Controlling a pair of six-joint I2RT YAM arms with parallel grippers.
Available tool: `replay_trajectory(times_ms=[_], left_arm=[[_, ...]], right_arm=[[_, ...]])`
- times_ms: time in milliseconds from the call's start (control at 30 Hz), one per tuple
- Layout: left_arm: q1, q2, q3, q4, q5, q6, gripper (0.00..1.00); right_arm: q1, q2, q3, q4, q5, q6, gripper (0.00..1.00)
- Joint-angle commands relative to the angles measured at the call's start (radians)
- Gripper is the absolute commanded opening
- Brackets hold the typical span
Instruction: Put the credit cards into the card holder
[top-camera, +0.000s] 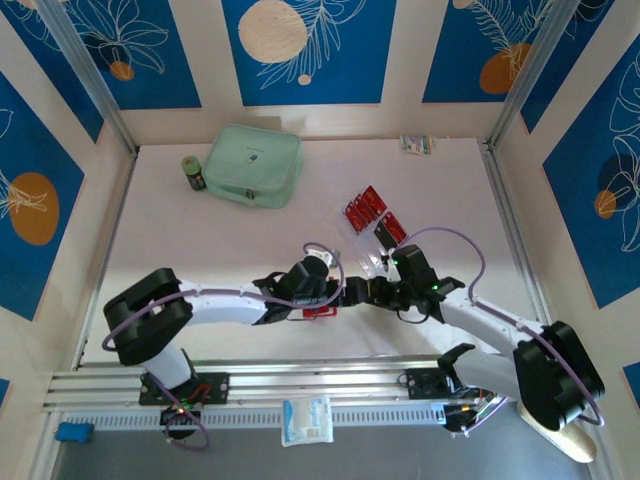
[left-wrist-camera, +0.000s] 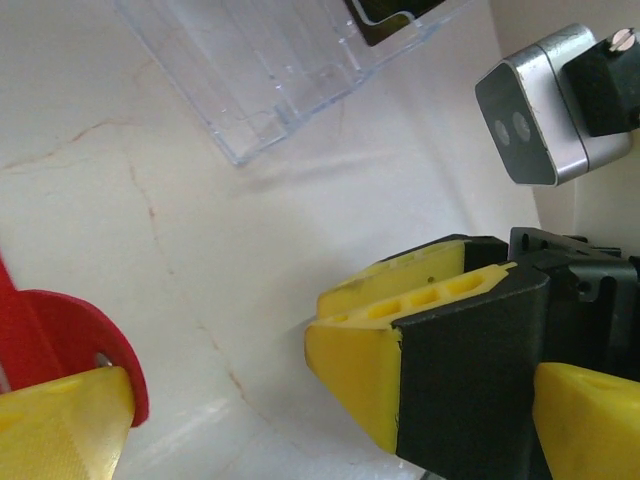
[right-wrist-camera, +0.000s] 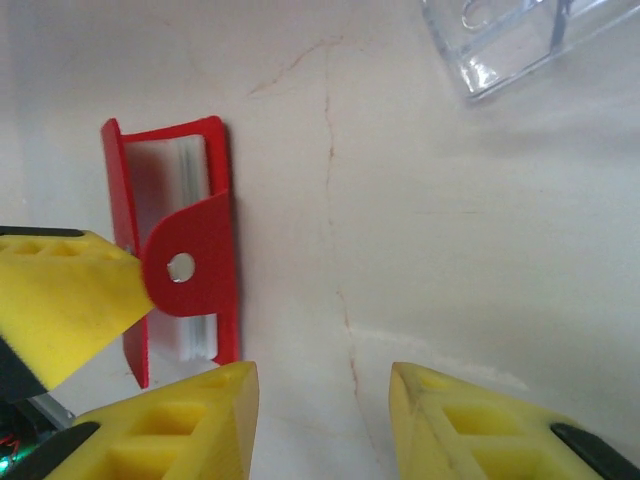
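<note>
While your left gripper (left-wrist-camera: 332, 378) has its yellow fingers (left-wrist-camera: 60, 420) spread wide, nothing is clamped between them. Both yellow fingers of your right gripper (right-wrist-camera: 322, 385) sit in that gap. The rounded snap tab of the small red folding card holder (right-wrist-camera: 190, 250) rests against the left gripper's finger in the lower left of the left wrist view.

Your right gripper's fingers (right-wrist-camera: 170, 425) stand at a narrow gap, with only bare table between them. The card holder lies just beside one of them, outside the gap. It is partly open, so its pale inside shows behind the tab.

In the top view, both grippers meet tip to tip over the white marbled table (right-wrist-camera: 450, 220), and the card holder is right under them.

The red credit cards (top-camera: 365, 210) with dark bands sit in the clear plastic compartment tray (left-wrist-camera: 270, 70), a little farther out from the grippers and apart from the card holder.

Towards the far wall you have a mint-green zip case (top-camera: 255, 165) with a small dark jar (top-camera: 193, 172) just beside it.
</note>
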Motion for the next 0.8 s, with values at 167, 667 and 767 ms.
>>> replay_trajectory(times_ms=[167, 667, 767], left_arm=[[0.062, -0.157, 0.038, -0.209, -0.017, 0.074, 1.00], [0.333, -0.598, -0.003, -0.746, -0.186, 0.161, 1.00], [0.348, -0.610, -0.025, -0.822, -0.230, 0.153, 1.00]], right_arm=[[0.090, -0.112, 0.039, 0.000, -0.028, 0.075, 0.36], [0.447, 0.316, 0.421, 0.030, 0.120, 0.070, 0.32], [0.457, 0.419, 0.498, 0.013, 0.117, 0.053, 0.31]])
